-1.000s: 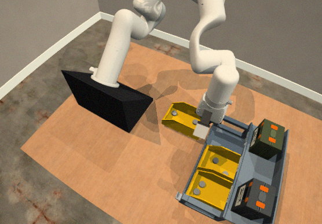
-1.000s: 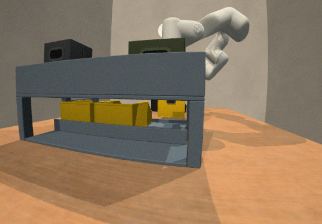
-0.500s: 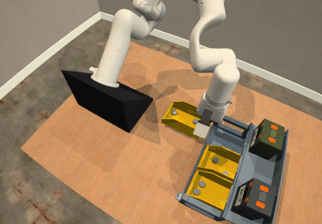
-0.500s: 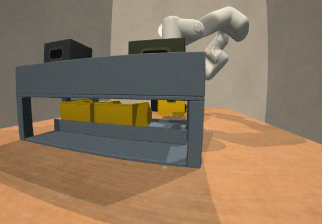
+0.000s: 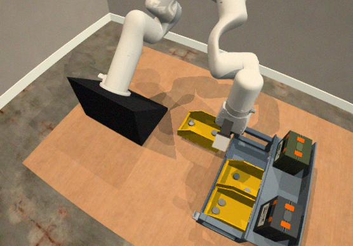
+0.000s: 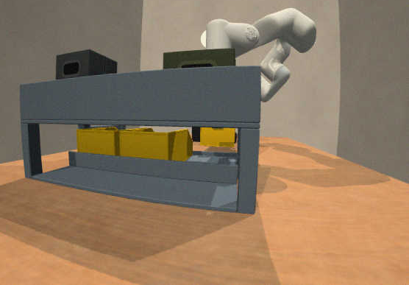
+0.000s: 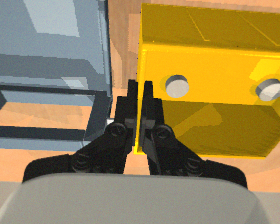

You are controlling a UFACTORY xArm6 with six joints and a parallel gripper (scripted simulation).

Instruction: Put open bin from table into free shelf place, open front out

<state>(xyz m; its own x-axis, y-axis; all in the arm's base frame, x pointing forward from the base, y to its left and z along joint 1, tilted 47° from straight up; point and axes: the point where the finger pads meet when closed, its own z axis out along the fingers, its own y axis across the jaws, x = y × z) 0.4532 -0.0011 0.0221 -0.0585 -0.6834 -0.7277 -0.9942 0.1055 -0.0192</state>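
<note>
The tool (image 5: 226,128) (image 7: 139,95) is pinching the rear wall of the bin (image 5: 203,127) (image 6: 218,136) (image 7: 216,62), narrow-set. Lifting appears underway; next move: raising, then carrying level toward four o'clock in the top view, onto the shelf (image 5: 247,155) (image 6: 140,99) (image 7: 26,40).

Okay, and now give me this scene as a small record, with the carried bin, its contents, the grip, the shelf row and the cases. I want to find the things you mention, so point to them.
Carried bin: yellow, open (image 5: 203,127) (image 6: 217,136) (image 7: 216,65), beside the shelf unit (image 5: 219,225) (image 6: 140,95)
Its contents: two grey parts
End effector (image 5: 224,136) (image 7: 139,95): shut on the bin's end wall, one finger either side
Row: two yellow bins, nearer the free place (image 5: 244,173) and farther (image 5: 231,211)
Free place: end of row, unfilled
Cases: green (image 5: 292,158) (image 6: 198,57), dark grey (image 5: 279,218) (image 6: 82,60), on top
Bin placed: no
</note>
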